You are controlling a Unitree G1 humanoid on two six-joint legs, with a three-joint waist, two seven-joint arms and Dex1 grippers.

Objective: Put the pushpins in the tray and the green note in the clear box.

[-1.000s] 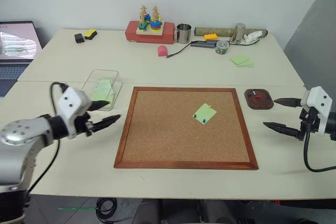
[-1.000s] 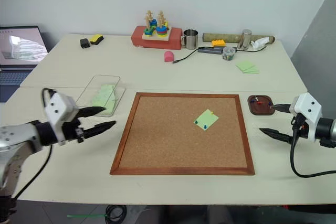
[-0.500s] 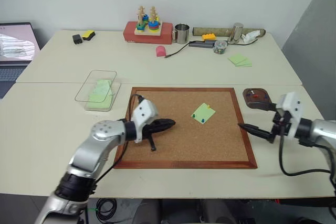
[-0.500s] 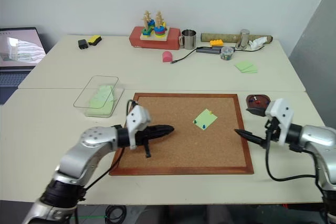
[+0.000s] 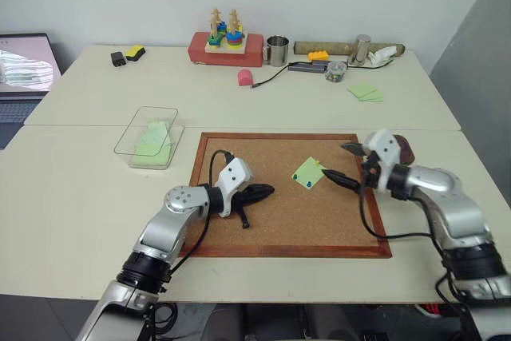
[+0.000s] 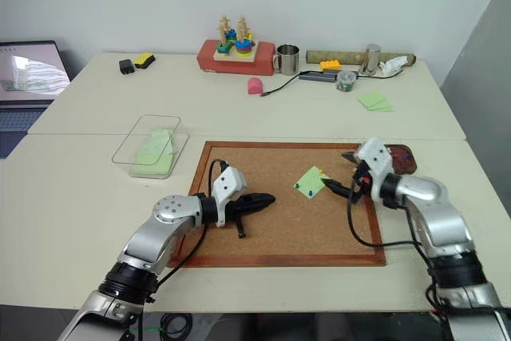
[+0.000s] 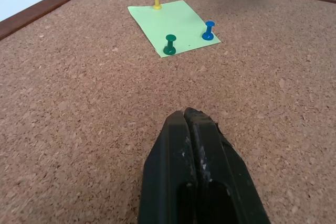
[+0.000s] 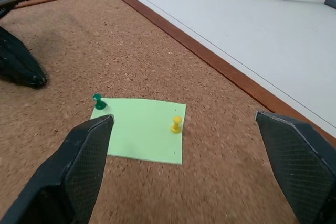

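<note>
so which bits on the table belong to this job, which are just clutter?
Job: light green square paper note pinned by yellow, green, blue pushpins; dark brown wooden tray; clear plastic box.
Clutter: steel mug, wooden stacking toy, laptop.

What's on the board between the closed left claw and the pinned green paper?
Only bare cork board: the left wrist view shows nothing between the left gripper and the green note.
</note>
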